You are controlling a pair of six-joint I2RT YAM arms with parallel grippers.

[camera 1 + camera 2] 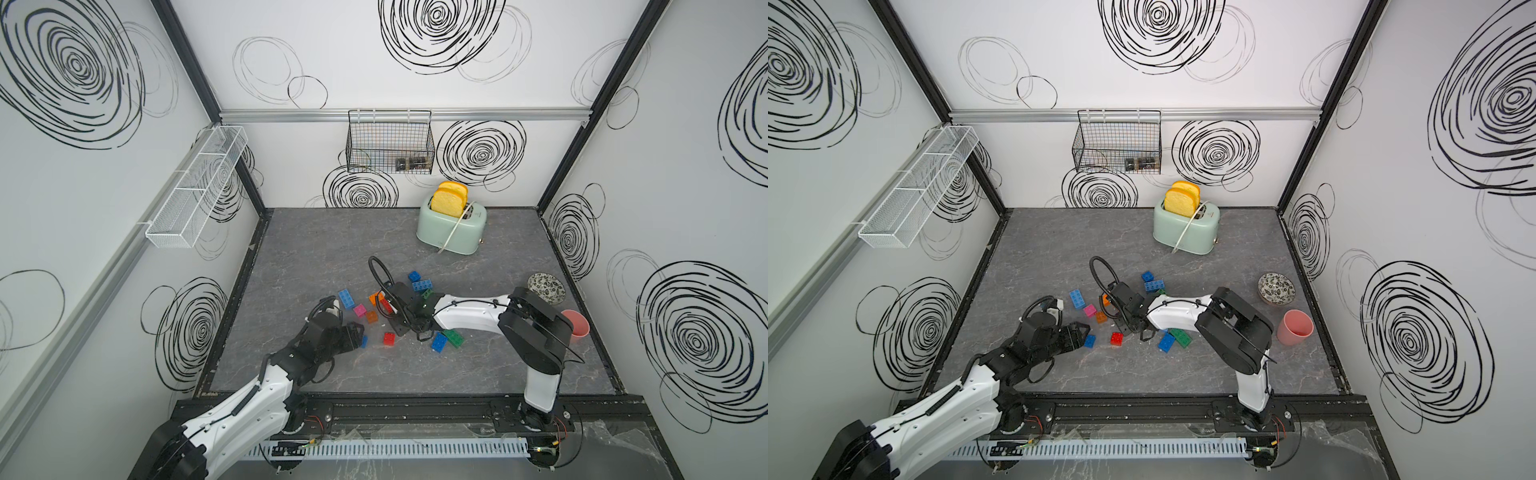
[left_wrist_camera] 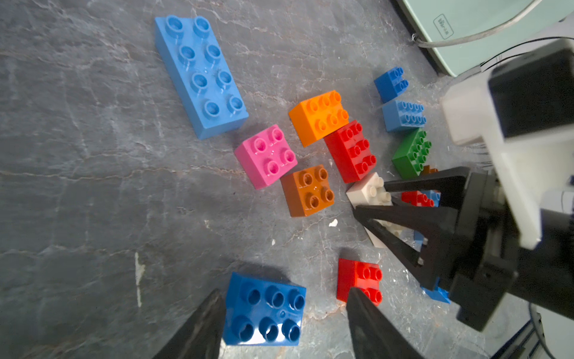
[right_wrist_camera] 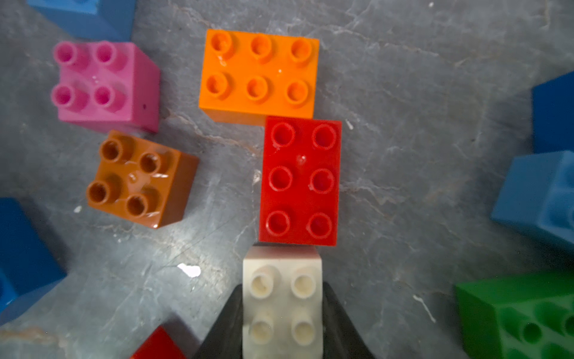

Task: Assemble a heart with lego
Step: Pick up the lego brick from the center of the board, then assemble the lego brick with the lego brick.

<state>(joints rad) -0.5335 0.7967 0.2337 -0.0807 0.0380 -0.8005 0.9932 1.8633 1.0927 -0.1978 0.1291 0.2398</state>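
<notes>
Edge of white brick (image 3: 282,264), clamped in right gripper (image 3: 282,287), meets red brick (image 3: 299,180); left gripper (image 2: 283,292) wide.

Both arms are the same build, honestly. The left arm (image 1: 270,399) and right arm (image 1: 465,318) have glossy white shells on the long links and chunky matte-black housings at the joints. Thin black cables run along the white parts, and a ribbed black hose (image 1: 376,266) comes off each wrist. The left claw (image 2: 284,292) and right claw (image 2: 371,199) are plain black wedges tapering to points.
</notes>
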